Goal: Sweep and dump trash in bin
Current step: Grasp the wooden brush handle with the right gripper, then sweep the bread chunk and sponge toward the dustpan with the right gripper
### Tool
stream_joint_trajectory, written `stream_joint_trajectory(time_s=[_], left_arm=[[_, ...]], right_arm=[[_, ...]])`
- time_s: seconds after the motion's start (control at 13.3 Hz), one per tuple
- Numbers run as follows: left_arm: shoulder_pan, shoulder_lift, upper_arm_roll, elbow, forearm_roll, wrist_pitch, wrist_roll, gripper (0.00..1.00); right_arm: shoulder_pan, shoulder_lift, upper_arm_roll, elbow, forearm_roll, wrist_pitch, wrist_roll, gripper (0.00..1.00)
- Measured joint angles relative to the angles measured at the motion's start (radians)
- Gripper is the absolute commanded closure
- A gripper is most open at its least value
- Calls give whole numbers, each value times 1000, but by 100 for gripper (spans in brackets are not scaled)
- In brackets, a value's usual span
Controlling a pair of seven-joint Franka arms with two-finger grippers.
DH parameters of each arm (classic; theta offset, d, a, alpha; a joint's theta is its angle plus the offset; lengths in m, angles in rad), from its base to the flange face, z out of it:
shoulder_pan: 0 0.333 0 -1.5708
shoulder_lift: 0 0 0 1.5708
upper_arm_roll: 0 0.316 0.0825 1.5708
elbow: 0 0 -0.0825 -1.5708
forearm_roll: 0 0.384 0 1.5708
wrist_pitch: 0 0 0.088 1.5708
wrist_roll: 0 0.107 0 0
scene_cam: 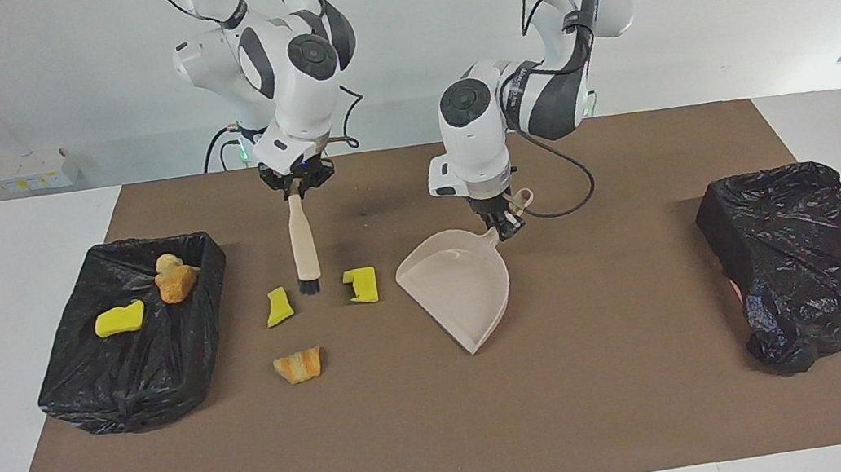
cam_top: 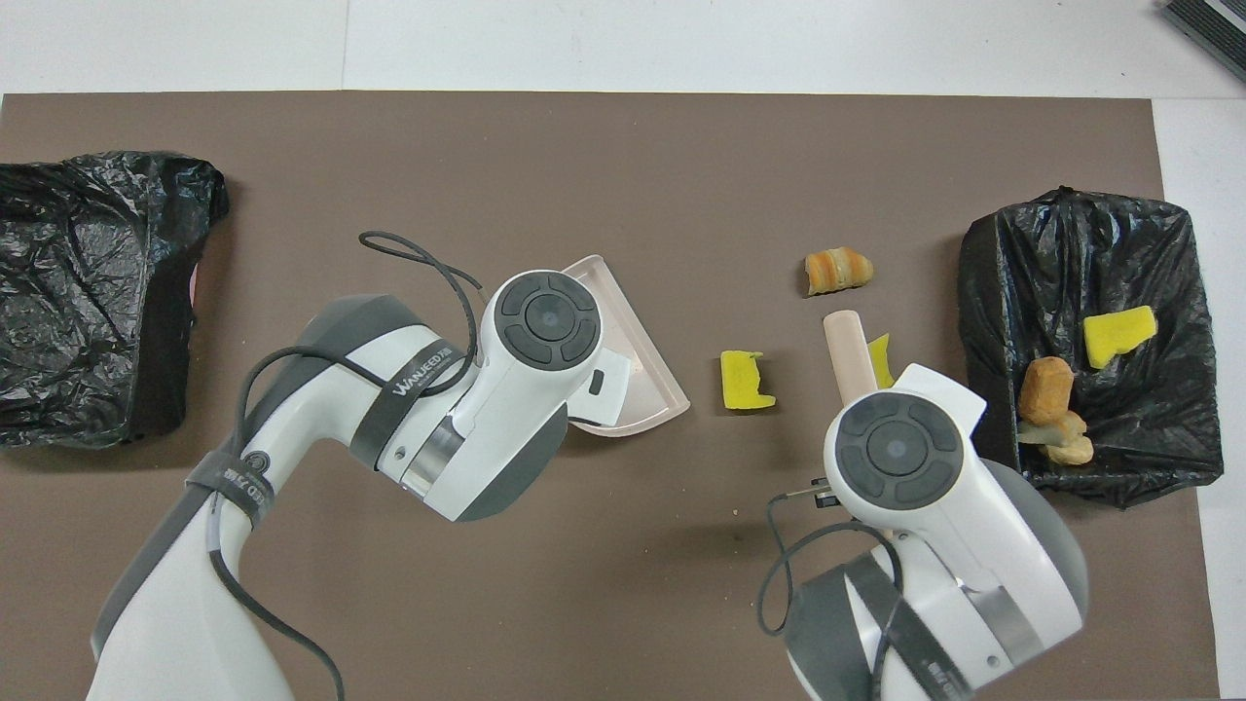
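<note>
My right gripper is shut on the top of the beige brush, which slants forward. Its black bristles are low over the mat between two yellow scraps of trash. A bread-like lump lies farther from the robots. My left gripper is shut on the handle of the beige dustpan, whose mouth faces the scraps. From overhead the brush handle covers part of one yellow scrap. The black-lined bin at the right arm's end holds three scraps.
A second black bag covers a box at the left arm's end of the brown mat. The left arm's cable loops above the dustpan handle.
</note>
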Motion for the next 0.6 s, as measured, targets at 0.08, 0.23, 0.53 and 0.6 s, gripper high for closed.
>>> stream_joint_trajectory(time_s=[0.08, 0.23, 0.53, 0.6], left_arm=[[0, -10, -1, -13, 0, 0, 30, 100], [-5, -31, -8, -42, 0, 0, 50, 100], [-43, -73, -11, -101, 1, 2, 51, 100], [-45, -78, -10, -108, 1, 5, 51, 100]], right_arm=[[-37, 14, -1, 0, -32, 30, -34, 100], [-95, 48, -3, 1, -93, 91, -80, 100], [-144, 141, -2, 3, -253, 226, -85, 100], [-160, 167, -2, 5, -284, 257, -87, 100]])
